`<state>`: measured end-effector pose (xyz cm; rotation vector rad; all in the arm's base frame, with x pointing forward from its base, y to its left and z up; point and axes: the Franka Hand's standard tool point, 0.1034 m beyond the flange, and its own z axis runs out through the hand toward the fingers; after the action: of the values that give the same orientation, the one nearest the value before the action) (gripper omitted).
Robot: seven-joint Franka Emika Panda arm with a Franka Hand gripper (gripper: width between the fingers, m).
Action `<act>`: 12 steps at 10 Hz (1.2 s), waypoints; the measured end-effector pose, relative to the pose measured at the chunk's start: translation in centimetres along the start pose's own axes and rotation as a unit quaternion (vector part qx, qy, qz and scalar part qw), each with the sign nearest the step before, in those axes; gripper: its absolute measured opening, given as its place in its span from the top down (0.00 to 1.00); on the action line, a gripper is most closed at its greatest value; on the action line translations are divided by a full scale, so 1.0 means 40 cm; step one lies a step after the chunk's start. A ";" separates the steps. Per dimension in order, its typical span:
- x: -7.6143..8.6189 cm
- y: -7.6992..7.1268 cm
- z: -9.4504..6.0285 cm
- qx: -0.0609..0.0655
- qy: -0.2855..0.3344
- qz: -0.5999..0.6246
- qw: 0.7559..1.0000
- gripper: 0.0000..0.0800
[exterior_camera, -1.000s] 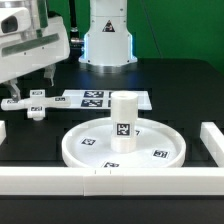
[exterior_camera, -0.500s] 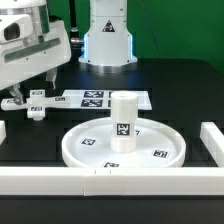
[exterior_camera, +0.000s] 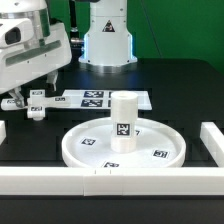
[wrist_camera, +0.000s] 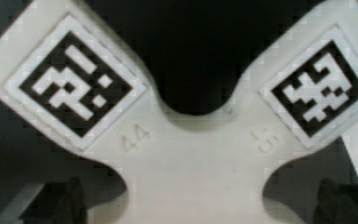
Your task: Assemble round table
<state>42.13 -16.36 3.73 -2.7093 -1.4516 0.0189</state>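
The round disc (exterior_camera: 85,143) lies flat at the front centre, with the short cylinder leg (exterior_camera: 122,122) standing upright on its hub. The cross-shaped foot (exterior_camera: 34,104) lies on the table at the exterior view's left. My gripper (exterior_camera: 33,92) hangs right over the foot, its fingers coming down on either side of it. In the wrist view the foot (wrist_camera: 194,150) fills the frame with two tagged arms. The dark fingers (wrist_camera: 34,203) flank its narrow waist with a gap showing, so my gripper (wrist_camera: 194,208) is open.
The marker board (exterior_camera: 100,99) lies behind the disc. White border blocks run along the front edge (exterior_camera: 60,182), at the exterior view's right (exterior_camera: 212,139) and at its left. The robot base (exterior_camera: 107,40) stands at the back.
The gripper has shifted slightly down over the cross-shaped foot. The disc, leg and foot have not moved.
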 end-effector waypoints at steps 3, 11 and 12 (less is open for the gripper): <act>-0.002 -0.005 0.014 0.005 -0.002 0.000 1.000 0.19; -0.011 -0.018 0.039 0.015 -0.004 0.002 1.000 0.35; -0.011 -0.019 0.041 0.016 -0.005 0.002 1.000 0.35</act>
<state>41.19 -16.24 2.12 -2.6901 -1.4353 0.0552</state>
